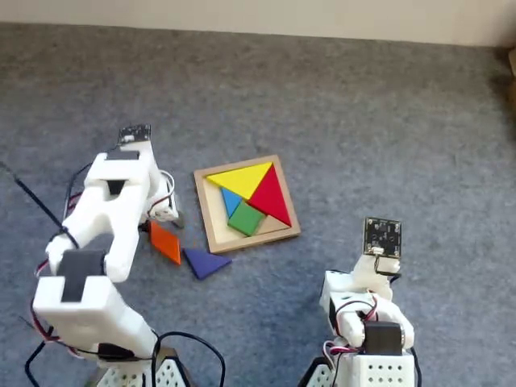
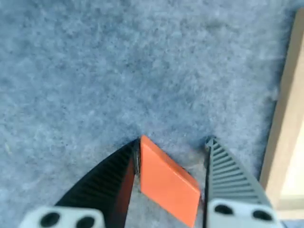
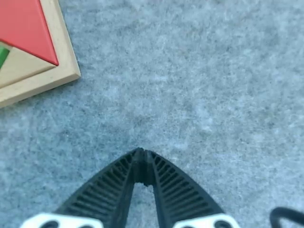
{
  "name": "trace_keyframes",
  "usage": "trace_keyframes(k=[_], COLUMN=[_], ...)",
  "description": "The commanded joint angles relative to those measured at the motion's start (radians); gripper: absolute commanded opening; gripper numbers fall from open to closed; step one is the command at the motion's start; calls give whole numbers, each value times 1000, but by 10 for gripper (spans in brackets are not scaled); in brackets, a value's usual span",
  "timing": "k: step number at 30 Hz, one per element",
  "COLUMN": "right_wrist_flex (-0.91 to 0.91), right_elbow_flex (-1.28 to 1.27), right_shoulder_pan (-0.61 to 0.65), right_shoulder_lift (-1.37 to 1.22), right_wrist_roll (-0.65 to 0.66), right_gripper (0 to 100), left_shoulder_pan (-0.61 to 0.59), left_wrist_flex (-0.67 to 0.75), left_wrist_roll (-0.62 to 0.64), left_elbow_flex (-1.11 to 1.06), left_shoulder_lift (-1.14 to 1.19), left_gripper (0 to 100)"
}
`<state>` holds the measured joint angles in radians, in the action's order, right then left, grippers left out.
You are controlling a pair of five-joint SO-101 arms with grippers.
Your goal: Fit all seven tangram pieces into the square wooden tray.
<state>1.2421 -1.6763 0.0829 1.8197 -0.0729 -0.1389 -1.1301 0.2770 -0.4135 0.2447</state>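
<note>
the left gripper stood partly open, its ribbed black finger against one short edge of the orange piece and its ribbed grey finger just off the opposite corner; whether that side touched i could not tell. the orange piece, a flat, smooth parallelogram, lay between the jaws on the carpet, just beside one side rail of the tray and apart from it.

the carpet was grey, short-piled and fuzzy. the tray was a shallow square of pale wood with a raised rim, lying turned a little askew. inside it sat a yellow triangle along the far rail, a red triangle along the rail opposite the orange piece, a small blue triangle tucked under the yellow one, and a green square set on its point beside the blue one. bare wood showed in the tray's near corner below the red triangle. a purple triangle lay flat on the carpet outside the tray, just off its near corner and next to the orange piece.

the right gripper had its ribbed black fingertips pressed together, holding nothing, above bare carpet off the tray's corner by the red triangle, well apart from the rim.
</note>
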Motion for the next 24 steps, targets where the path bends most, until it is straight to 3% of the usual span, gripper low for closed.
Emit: trace_keyframes(k=[1,6,11,15,20,24], right_wrist_flex=[7,7,7,7,7,7], right_elbow_flex=[-143,-143,-143,-143,-143,-143], right_shoulder_pan=[-10,-10,-10,-10,-10,-10], right_shoulder_lift=[13,13,13,13,13,13], right_wrist_roll=[-11,-11,-11,-11,-11,-11], right_gripper=[12,12,12,12,12,12], left_shoulder_pan=[15,5,5,7,8,5], left_wrist_flex=[-26,-37,-117,-117,-109,14], left_wrist_roll=[0,-3,-8,-11,-110,-115], left_elbow_flex=[84,116,107,-13,-214,-354], left_shoulder_lift=[59,38,-134,-308,-458,-478], left_gripper=[220,220,220,224,224,223])
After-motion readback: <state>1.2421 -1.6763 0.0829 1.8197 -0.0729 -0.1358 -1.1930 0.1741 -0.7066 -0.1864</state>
